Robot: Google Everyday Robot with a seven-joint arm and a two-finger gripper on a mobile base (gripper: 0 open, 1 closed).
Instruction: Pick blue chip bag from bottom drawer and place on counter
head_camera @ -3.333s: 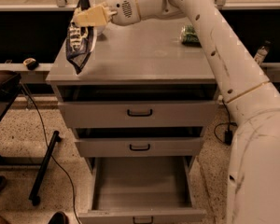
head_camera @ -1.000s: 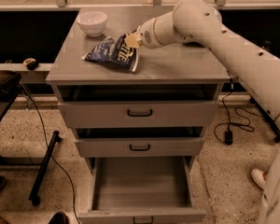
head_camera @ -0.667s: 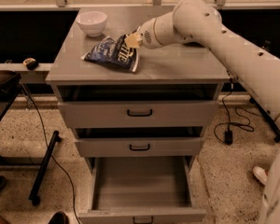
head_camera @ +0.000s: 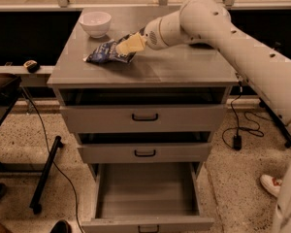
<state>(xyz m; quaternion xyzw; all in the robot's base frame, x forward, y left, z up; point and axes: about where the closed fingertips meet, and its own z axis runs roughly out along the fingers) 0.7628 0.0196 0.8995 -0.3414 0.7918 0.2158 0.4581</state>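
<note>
1. Arm point(head_camera: 218, 28). Risk: lifting away with the bag caught would drag it over the left edge or knock the bowl. Pose: reaches in over the right edge, wrist low and angled left.
2. Counter point(head_camera: 184, 67). Carries bag and bowl.
3. Bottom drawer point(head_camera: 145, 191). Pulled out, nothing inside.
4. White bowl point(head_camera: 95, 23). Back left corner.
5. Blue chip bag point(head_camera: 102, 54). Lying on the counter, left of centre, just in front of the bowl.
6. Gripper point(head_camera: 127, 46). On the bag's right end; whether it is clamped or released cannot be told.

Lying flat on worktop point(head_camera: 184, 64) near white bowl point(head_camera: 95, 23): blue chip bag point(head_camera: 102, 53), end effector point(head_camera: 126, 46) over its right end (bottom drawer point(head_camera: 145, 193) pulled open).
</note>
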